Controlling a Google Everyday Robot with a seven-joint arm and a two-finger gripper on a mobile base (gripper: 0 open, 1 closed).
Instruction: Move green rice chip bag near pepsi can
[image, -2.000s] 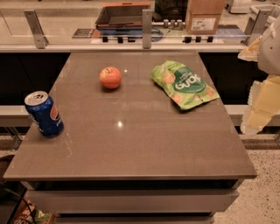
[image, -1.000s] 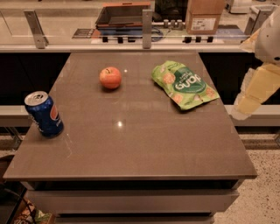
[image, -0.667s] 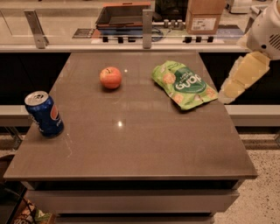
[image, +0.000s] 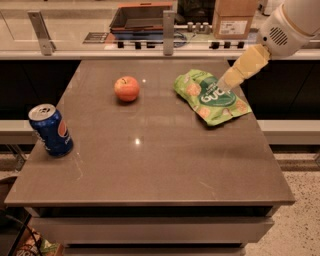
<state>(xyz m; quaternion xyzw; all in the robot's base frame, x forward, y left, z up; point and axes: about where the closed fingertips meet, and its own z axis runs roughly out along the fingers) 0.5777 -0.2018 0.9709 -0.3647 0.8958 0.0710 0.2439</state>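
The green rice chip bag (image: 202, 102) lies flat on the brown table (image: 150, 165) at the far right, its dark green round logo facing up. The pepsi can (image: 50, 131) stands upright near the table's left edge, far from the bag. My gripper (image: 227, 82) reaches in from the upper right on a white arm. Its cream-coloured tip hangs over the bag's upper right part, well above its surface. It holds nothing that I can see.
A red-orange apple (image: 126, 88) sits on the table to the left of the bag. Behind the table runs a counter with a dark tray (image: 142, 17), a cardboard box (image: 235, 20) and metal posts (image: 168, 32). The floor drops away at the table's right edge.
My gripper has swung in from beyond the table's right edge, up and to the left, until its tip is over the bag. The bag, the apple and the can have not moved.
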